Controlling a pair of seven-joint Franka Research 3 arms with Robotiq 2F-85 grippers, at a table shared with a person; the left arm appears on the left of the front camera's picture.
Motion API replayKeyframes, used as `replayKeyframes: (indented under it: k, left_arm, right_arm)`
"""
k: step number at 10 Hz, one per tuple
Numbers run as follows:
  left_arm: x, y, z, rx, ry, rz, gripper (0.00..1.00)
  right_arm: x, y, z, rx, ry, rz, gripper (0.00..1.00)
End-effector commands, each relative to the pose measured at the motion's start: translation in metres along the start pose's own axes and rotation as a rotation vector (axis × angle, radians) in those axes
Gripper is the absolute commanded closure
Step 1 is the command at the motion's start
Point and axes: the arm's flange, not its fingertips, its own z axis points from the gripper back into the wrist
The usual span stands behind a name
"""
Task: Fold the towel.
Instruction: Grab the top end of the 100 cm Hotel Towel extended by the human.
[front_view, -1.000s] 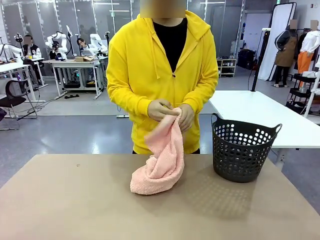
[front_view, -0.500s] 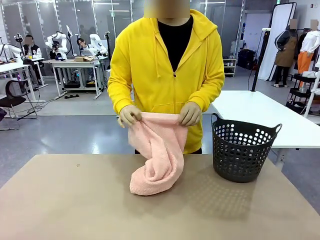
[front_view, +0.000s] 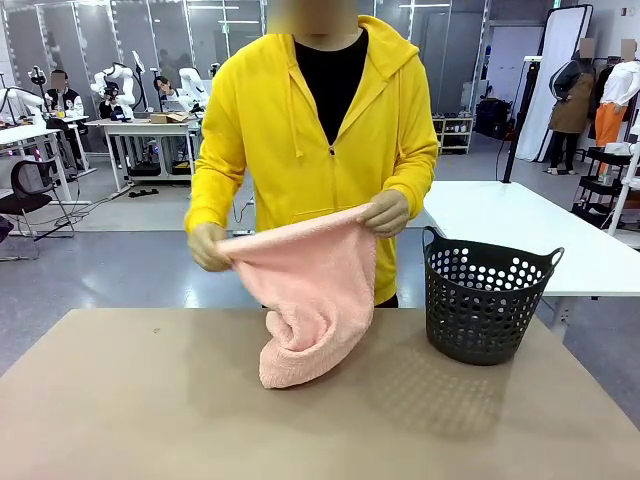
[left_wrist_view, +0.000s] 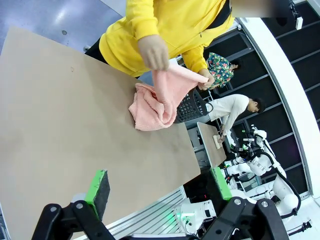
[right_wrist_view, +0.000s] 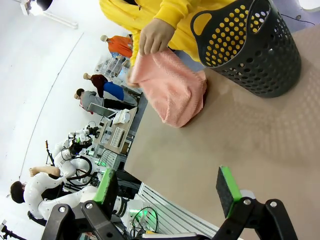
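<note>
Brown and flat, the tabletop (front_view: 150, 400) is carrying a dark grey perforated round plastic basket (front_view: 485, 300), which is standing upright where it stood a second ago. Near the basket, on its side toward the table's middle, a light salmon-pink fluffy terry towel (front_view: 310, 300) is hanging from the hands of a person in a yellow hooded jacket (front_view: 310, 130). A second ago both hands were bunching the cloth at one spot. Now they are drawing apart, and the towel's top edge is stretching between them. The hand nearer the basket (front_view: 385, 212) is pinching one end above the basket's rim, while the hand farther from the basket (front_view: 208, 245) is holding the other end lower down. The towel's bottom is still resting in a rolled bunch on the tabletop, apart from the basket.

Fingertips of both hands are disappearing into the cloth, the lower corners are getting lost in the bunch, and the weave is proving too fine to make out. From the left wrist, the towel is covering part of the basket. The left gripper (left_wrist_view: 159, 185) is hovering well apart from the basket with jaws spread wide and nothing between them. The right gripper (right_wrist_view: 167, 186) is hovering likewise, nearer the basket.
</note>
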Motion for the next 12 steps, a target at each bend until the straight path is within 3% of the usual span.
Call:
replayKeyframes:
  k: [1,12]
  left_arm:
    - [0.0034,-0.0001,0.0024,-0.019,-0.006,-0.016,0.0]
    - [0.0034,-0.0001,0.0024,-0.019,-0.006,-0.016,0.0]
  right_arm:
    - [0.0013,0.0003,0.0002,0.011,-0.013,0.007,0.0]
    - [0.0013,0.0003,0.0002,0.011,-0.013,0.007,0.0]
